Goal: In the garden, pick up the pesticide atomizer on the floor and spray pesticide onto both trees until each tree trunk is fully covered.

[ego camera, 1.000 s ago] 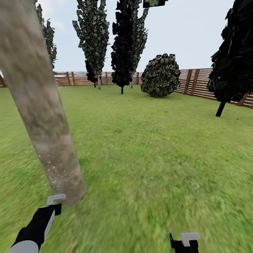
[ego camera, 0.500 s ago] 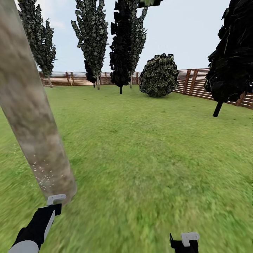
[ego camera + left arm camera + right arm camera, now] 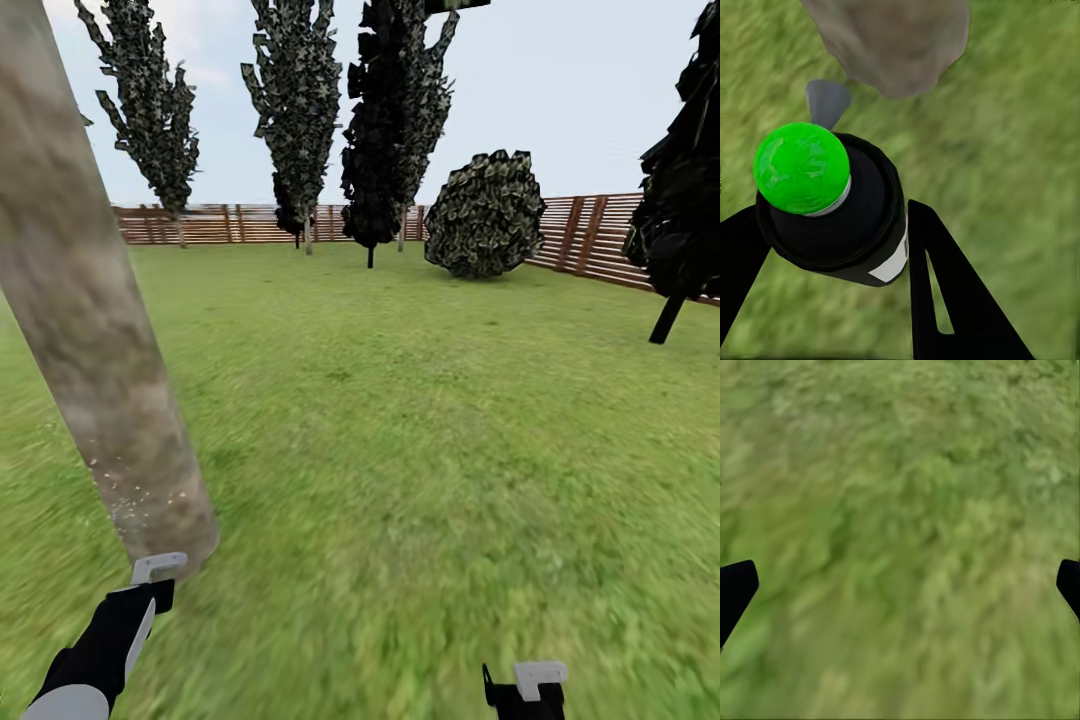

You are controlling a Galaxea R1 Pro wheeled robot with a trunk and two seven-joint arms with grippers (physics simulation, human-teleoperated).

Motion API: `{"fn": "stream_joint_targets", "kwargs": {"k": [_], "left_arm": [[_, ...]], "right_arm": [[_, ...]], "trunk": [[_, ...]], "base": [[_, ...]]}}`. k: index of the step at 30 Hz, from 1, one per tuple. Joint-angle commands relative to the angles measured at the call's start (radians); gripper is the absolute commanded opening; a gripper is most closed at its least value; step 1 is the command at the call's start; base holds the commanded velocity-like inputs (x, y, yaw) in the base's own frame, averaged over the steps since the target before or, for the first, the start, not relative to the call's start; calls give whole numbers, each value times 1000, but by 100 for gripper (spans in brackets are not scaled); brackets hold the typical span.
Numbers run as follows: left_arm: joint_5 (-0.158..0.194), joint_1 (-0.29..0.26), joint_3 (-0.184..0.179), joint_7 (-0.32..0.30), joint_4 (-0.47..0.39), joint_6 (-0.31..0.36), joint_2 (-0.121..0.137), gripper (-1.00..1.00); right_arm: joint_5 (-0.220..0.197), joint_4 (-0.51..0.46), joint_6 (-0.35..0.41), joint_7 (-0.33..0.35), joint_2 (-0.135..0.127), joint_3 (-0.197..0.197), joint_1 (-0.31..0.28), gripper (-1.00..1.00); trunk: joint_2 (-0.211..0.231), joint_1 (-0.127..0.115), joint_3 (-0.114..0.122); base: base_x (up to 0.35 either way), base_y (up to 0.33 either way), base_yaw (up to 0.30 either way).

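I am clamping the atomizer (image 3: pixel 832 210) in my left claw (image 3: pixel 825 247), nozzle aimed at the near trunk (image 3: pixel 100 330) to coat it, while my right claw (image 3: pixel 900 585) is hanging wide and empty over grass (image 3: pixel 450 450).

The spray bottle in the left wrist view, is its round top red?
No, the pesticide atomizer held in the left claw has a bright green round top, not a red one.

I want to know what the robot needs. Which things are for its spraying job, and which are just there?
For the job:
atomizer, held in the left gripper
trunk, speckled low down

Just there:
bush
fence
lawn
right gripper, open over grass
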Motion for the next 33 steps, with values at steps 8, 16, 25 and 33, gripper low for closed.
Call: {"fn": "stream_joint_targets", "kwargs": {"k": [8,16,25,33], "left_arm": [[-4,-1,2,0,-1,5,-1,-100],[-4,-1,6,0,-3,5,1,-100],[-4,-1,6,0,-3,5,1,-100],[-4,-1,6,0,-3,7,1,-100]], "right_arm": [[6,2,-2,-9,-2,9,0,100],[6,0,-2,-9,-2,9,0,100],[6,0,-2,-9,-2,9,0,100],[6,0,-2,-9,-2,9,0,100]], "trunk": [[0,0,-1],[0,0,-1],[0,0,-1],[0,0,-1]], "base": [[191,-234,89],[172,-237,10],[28,-267,250],[86,-272,278]]}}
